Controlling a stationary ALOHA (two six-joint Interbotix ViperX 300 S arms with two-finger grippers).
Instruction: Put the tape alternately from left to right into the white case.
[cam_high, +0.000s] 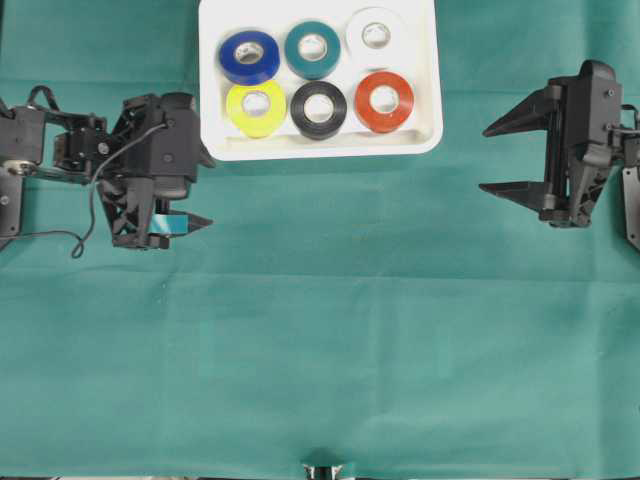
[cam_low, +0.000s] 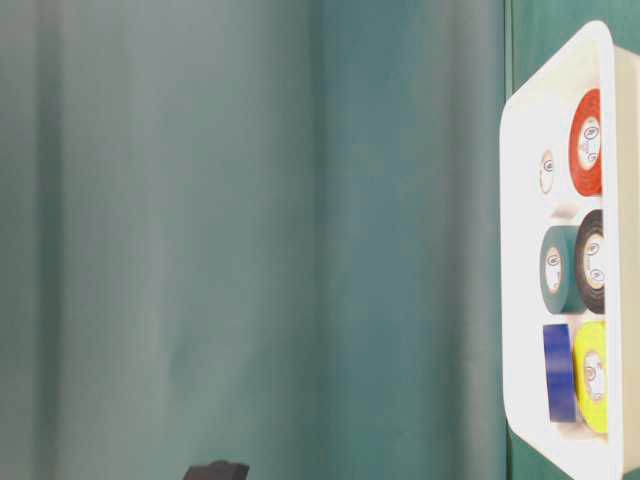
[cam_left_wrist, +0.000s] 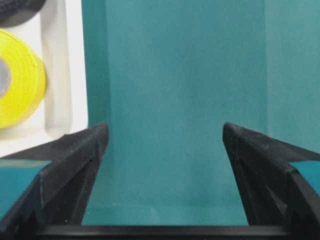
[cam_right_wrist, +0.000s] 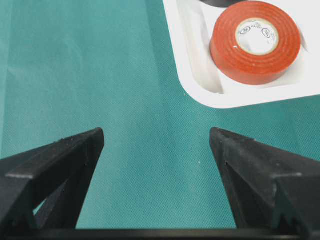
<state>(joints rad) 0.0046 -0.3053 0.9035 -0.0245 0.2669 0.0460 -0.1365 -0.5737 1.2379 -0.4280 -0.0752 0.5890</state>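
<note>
From overhead, the white case (cam_high: 425, 110) sits at twelve o'clock on the green-draped bench (cam_high: 320, 330), and all six rolls of tape lie flat inside it in two rows of three: the blue roll (cam_high: 249, 57), teal roll (cam_high: 313, 49) and white roll (cam_high: 376, 37) along the far row, the yellow roll (cam_high: 256, 107), black roll (cam_high: 319, 108) and orange-red roll (cam_high: 384, 101) along the near one. Packed close like this, they fill the case without stacking, so the task looks complete. The left gripper (cam_high: 190, 188) rests at nine o'clock just beside the case's near-left corner, its fingers spread and carrying nothing; the right gripper (cam_high: 500, 157) waits at three o'clock, well apart from the case, fingers likewise released and empty, presumably pulled back so neither arm crowds the case. The table-level view is turned on its side: the case's rim (cam_low: 515, 250) stands at three o'clock with the rolls showing inside. In the left wrist view, the left fingers (cam_left_wrist: 75, 165) frame bare cloth, with the yellow roll (cam_left_wrist: 20, 80) inside the case wall (cam_left_wrist: 67, 75) at ten o'clock. In the right wrist view, the right fingers (cam_right_wrist: 60, 170) stand wide over the cloth, with the orange-red roll (cam_right_wrist: 255, 42) in the case corner (cam_right_wrist: 200, 80) at one o'clock.
</note>
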